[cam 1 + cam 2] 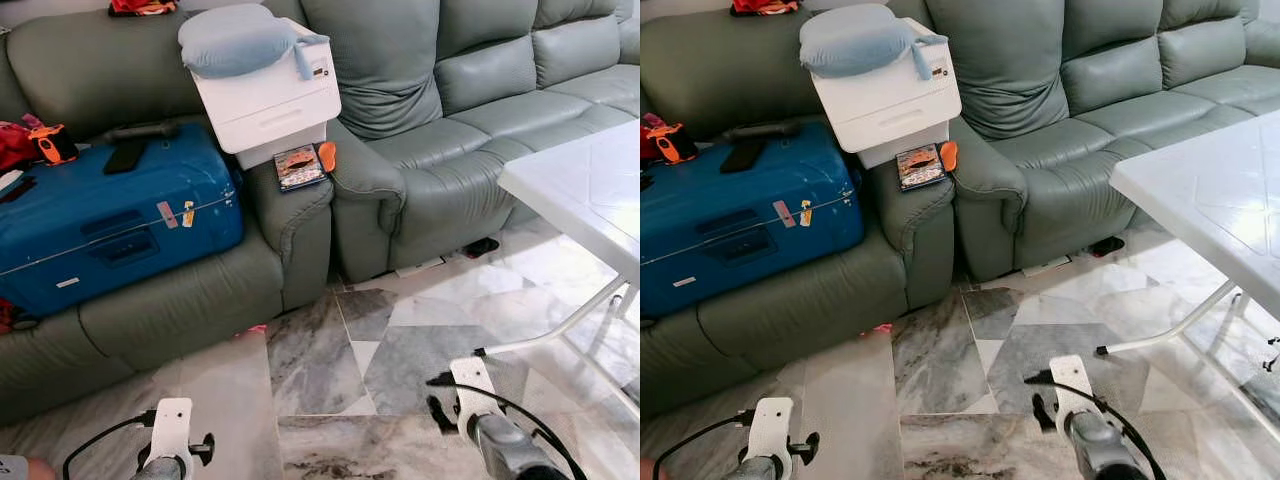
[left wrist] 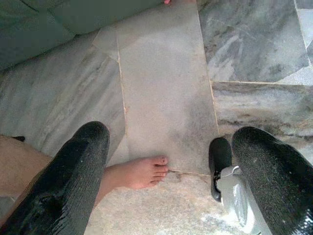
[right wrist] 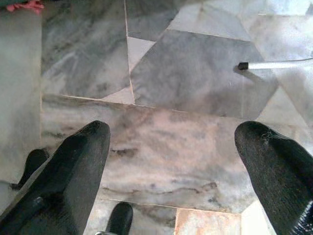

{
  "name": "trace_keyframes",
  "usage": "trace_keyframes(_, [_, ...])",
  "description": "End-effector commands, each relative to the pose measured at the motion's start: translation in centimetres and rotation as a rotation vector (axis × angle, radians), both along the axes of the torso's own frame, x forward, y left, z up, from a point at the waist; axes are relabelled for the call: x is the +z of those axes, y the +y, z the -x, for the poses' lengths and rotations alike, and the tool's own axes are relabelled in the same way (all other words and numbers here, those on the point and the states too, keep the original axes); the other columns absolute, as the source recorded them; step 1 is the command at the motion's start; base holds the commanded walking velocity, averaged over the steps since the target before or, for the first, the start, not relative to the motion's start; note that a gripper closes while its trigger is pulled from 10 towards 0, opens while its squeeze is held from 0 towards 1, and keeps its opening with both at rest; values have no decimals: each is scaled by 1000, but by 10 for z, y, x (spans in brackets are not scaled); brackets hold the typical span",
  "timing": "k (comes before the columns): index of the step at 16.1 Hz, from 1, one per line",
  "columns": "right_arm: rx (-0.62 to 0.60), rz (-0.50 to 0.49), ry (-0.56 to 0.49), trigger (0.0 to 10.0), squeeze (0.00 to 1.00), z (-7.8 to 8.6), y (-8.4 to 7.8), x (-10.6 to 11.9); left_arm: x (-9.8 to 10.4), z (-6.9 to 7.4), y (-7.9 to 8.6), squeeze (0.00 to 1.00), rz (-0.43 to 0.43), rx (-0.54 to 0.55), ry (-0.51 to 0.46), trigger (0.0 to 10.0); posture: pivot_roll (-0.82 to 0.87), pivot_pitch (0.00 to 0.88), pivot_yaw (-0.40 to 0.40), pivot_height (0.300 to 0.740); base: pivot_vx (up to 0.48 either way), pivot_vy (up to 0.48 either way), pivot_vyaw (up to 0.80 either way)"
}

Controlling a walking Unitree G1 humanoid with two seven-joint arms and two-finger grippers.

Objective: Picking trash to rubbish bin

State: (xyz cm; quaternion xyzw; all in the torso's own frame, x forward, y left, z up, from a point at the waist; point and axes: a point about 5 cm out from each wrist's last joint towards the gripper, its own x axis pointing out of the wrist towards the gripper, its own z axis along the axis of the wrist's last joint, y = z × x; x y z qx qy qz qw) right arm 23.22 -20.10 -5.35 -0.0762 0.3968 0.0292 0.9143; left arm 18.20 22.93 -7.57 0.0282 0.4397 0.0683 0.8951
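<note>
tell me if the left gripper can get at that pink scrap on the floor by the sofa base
Probably yes. The left gripper hangs open over marble floor and a person's bare foot, and nothing lies between it and the pink scrap at the sofa base.

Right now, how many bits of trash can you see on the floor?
2: a pink scrap at the sofa base, and a white paper under the corner seat. More may be hidden under the sofa.

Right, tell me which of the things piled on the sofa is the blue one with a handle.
The blue suitcase lying flat on the seat cushion; the white printer on the armrest beside it is boxy.
</note>
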Motion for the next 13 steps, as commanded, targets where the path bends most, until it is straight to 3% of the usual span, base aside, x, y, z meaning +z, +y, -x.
trace_keyframes(1, [6, 1, -4, 10000, 0, 0, -1, 0, 3, -4, 3, 0, 10, 13, -19, 10000, 2, 5, 53, 740, 0, 0, 0])
trace_keyframes(6, [119, -11, -17, 10000, 0, -2, 15, 0, 3, -6, 0, 0, 11, -13, -20, 10000, -5, 6, 52, 740, 298, 0, 88])
trace_keyframes(9, [180, -11, -21, 10000, 0, -3, 25, 0, 2, -6, -2, 0, 15, -17, -21, 10000, -5, 10, 51, 740, 450, 0, 738])
trace_keyframes(13, [188, -18, -19, 10000, 0, -2, 25, 0, 1, -3, -2, 0, 8, -15, -10, 10000, -5, 15, 49, 740, 449, 0, 800])
